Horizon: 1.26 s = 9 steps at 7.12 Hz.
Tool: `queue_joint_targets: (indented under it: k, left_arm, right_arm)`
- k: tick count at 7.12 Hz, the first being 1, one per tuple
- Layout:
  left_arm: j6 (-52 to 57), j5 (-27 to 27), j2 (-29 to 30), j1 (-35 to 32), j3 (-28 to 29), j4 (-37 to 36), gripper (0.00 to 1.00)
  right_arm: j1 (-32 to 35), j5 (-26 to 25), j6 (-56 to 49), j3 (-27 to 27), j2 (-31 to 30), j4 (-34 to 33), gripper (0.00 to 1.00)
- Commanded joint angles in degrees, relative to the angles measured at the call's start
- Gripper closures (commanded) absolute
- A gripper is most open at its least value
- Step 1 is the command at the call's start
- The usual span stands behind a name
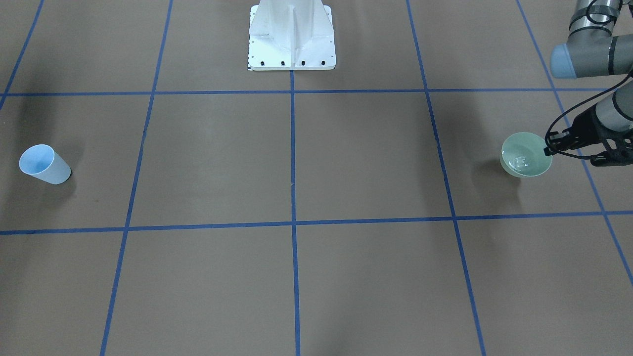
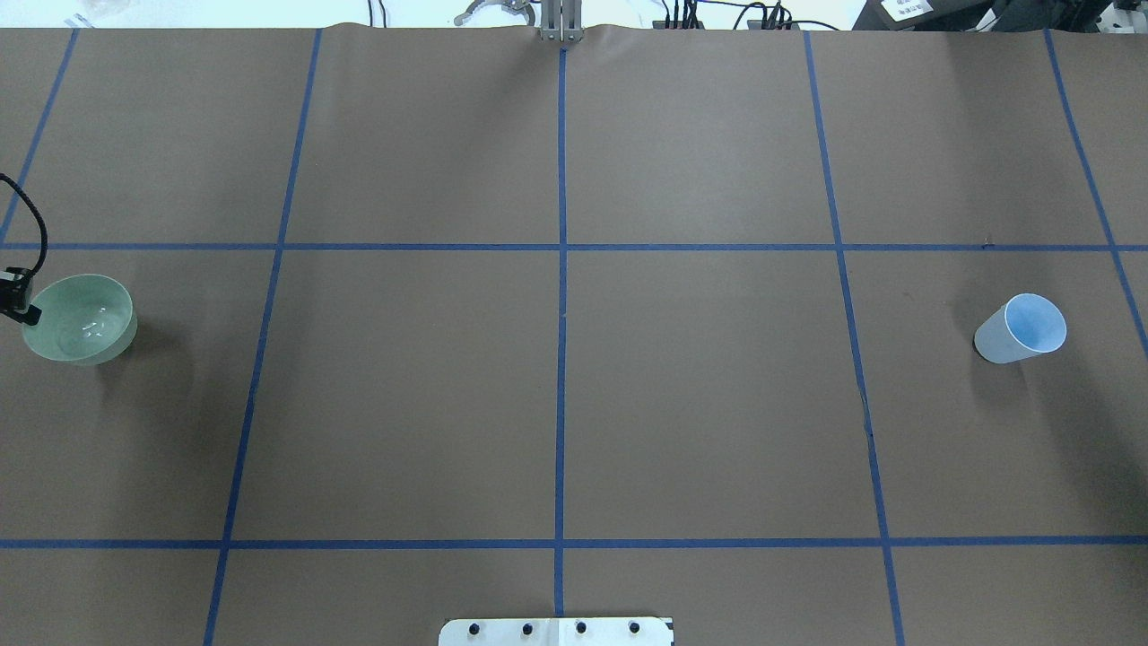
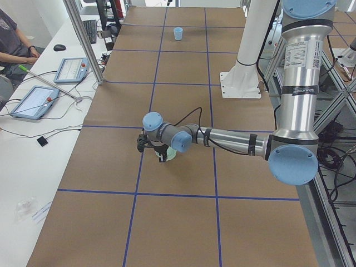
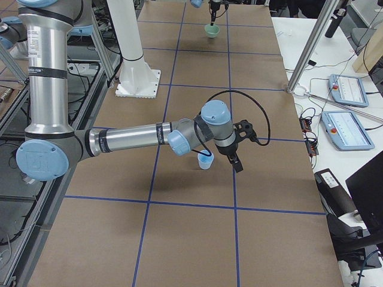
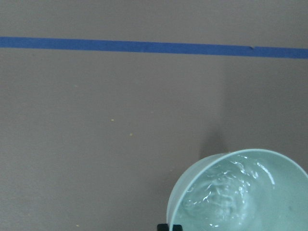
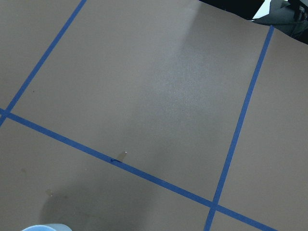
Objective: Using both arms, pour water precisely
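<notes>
- The left arm [image 3: 233, 140] reaches out low over the bench [image 1: 346, 158] to a pale green bowl [image 1: 525, 154] on the robot's left side.
- The left end effector [image 1: 550, 146] is narrow and pinches the bowl's rim on the side away from the bench's middle (the left wrist view shows one black fingertip [image 5: 168, 226] right at that rim).
- The water [image 5: 219, 197] lies in the bowl, rippled and flecked with whitish glints.
- A light blue cup [image 1: 44, 164] stands on the robot's right side, well apart from the bowl.
- The right arm [image 4: 131, 139] stretches high over the bench toward the cup. The right end effector [image 4: 230, 158] hangs well above the cup's height, and I cannot tell how wide its fingers are.
- The white pedestal [image 1: 292, 34] stands at the bench's edge, between the two arms.
</notes>
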State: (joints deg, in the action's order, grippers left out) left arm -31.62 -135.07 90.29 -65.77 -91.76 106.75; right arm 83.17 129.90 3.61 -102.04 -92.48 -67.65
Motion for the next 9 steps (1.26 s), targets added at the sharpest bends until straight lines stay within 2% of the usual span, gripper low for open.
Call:
queue_joint_targets:
  k: [1, 4, 5, 6, 7, 8, 9]
  left_arm:
    - [0.42, -0.19, 0.50, -0.50, 1.06, 0.30, 0.97]
    - [0.59, -1.86, 0.85, -0.41, 1.06, 0.39, 0.97]
    - [0.68, -1.87, 0.85, -0.32, 1.49, 1.09, 0.66]
    - [0.68, -1.87, 0.77, -0.32, 2.54, 3.71, 0.15]
    - [0.60, -1.95, 0.76, -0.32, 3.77, 5.91, 0.01]
    - [0.60, -2.39, 0.59, -0.41, 3.52, 6.19, 0.01]
    - [0.68, -6.48, 0.59, -0.59, 3.08, 6.19, 0.01]
  right_arm:
    - [-0.03, 0.00, 0.08, -0.61, -0.07, -0.29, 0.01]
    - [0.06, 0.00, 0.08, -0.61, -0.15, -0.38, 0.01]
    - [0.06, 0.00, 0.08, -0.61, -0.24, -0.29, 0.01]
    - [0.06, 0.00, 0.08, -0.61, -0.16, -0.29, 0.01]
    - [0.06, 0.00, 0.08, -0.61, -0.15, -0.29, 0.01]
    - [0.06, 0.00, 0.08, -0.87, -0.15, -0.29, 0.01]
    - [0.06, 0.00, 0.17, -1.31, -0.24, -0.38, 0.01]
